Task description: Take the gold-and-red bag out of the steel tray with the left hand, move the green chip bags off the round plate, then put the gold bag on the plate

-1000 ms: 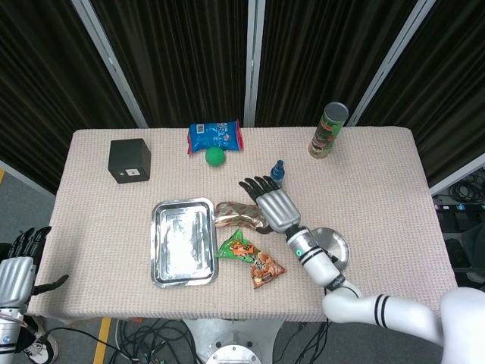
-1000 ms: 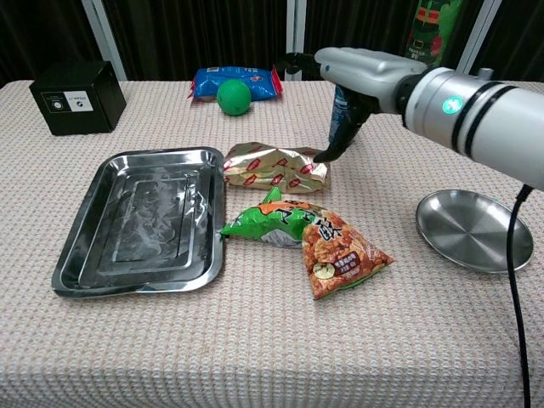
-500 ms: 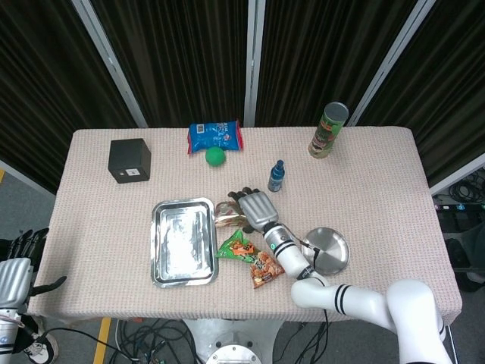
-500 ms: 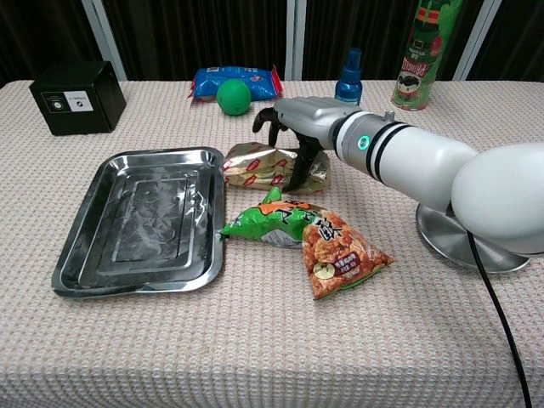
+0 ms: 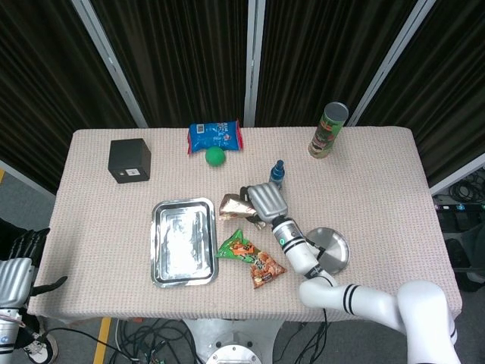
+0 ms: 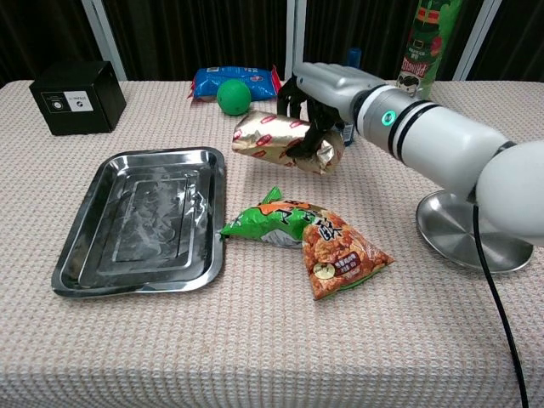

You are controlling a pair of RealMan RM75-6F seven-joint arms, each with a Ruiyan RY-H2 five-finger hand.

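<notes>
Little can be read in either view. The black box [image 6: 77,96] at the desk's far left corner carries a white label with a small round mark, but its print is too small to make out. The tall green can [image 6: 428,42] at the back shows a red band with lettering that stays illegible. The blue snack bag [image 6: 235,82] behind the green ball has white patches of print, unreadable. The gold-and-red bag [image 6: 285,140] bears small red labels with blurred writing. The green chip bags [image 6: 310,238] show a round emblem and large characters on the front that cannot be deciphered.
</notes>
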